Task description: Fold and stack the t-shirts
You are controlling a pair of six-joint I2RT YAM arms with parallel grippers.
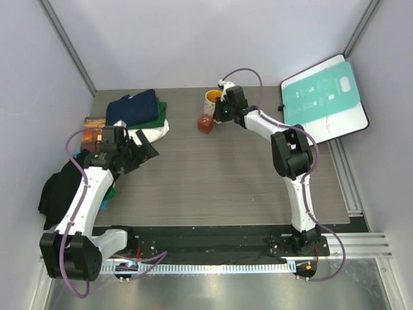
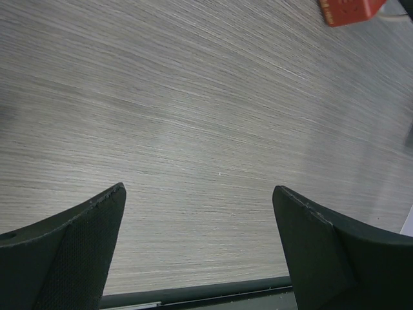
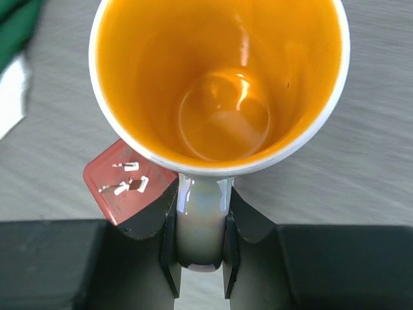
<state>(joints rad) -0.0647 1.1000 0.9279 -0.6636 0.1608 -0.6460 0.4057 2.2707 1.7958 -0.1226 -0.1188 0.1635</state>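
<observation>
Mug (image 3: 219, 84) handle is pinched by your right gripper (image 3: 201, 223), red block (image 1: 205, 124) at mug's 6 o'clock. Your left gripper (image 2: 199, 189) is spread, shirts (image 1: 137, 108) at its 12 o'clock.

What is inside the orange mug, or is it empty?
Empty. The right wrist view looks straight into the mug; its shiny orange bottom is bare.

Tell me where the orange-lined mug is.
In the top view the mug is at the far middle of the table, just behind the red block, its handle clamped in the right gripper.
</observation>
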